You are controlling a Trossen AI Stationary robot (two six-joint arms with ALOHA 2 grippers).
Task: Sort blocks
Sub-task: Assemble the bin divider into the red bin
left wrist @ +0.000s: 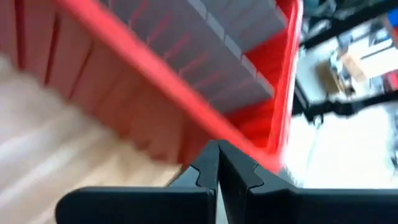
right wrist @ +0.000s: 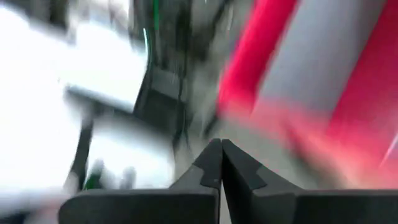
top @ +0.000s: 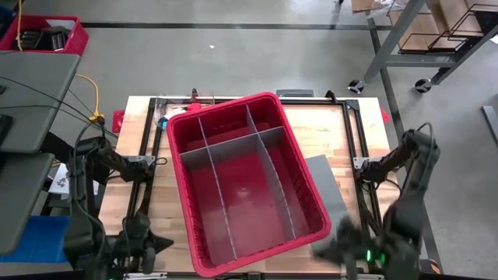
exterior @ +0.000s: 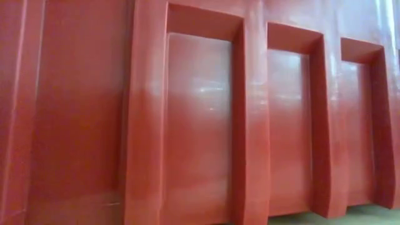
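Note:
A large red bin [top: 226,109] stands askew on the wooden table, split into compartments by grey dividers [top: 233,152]; its ribbed wall [exterior: 200,125] fills the low view. The compartments look bare. No block shows plainly; a small blue piece [top: 163,122] lies by the bin's far left corner. My left gripper [top: 165,243] [left wrist: 217,152] is shut, raised off the bin's near left corner, with the red rim [left wrist: 155,68] beyond its tips. My right gripper [top: 323,250] [right wrist: 221,149] is shut too, raised off the near right corner, nothing between its fingers.
A flat grey sheet [top: 325,183] lies on the table right of the bin. Black frame rails [top: 148,155] run along the table's left, right and far sides. A red basket [top: 47,35] and a metal rack [top: 436,39] stand on the floor beyond.

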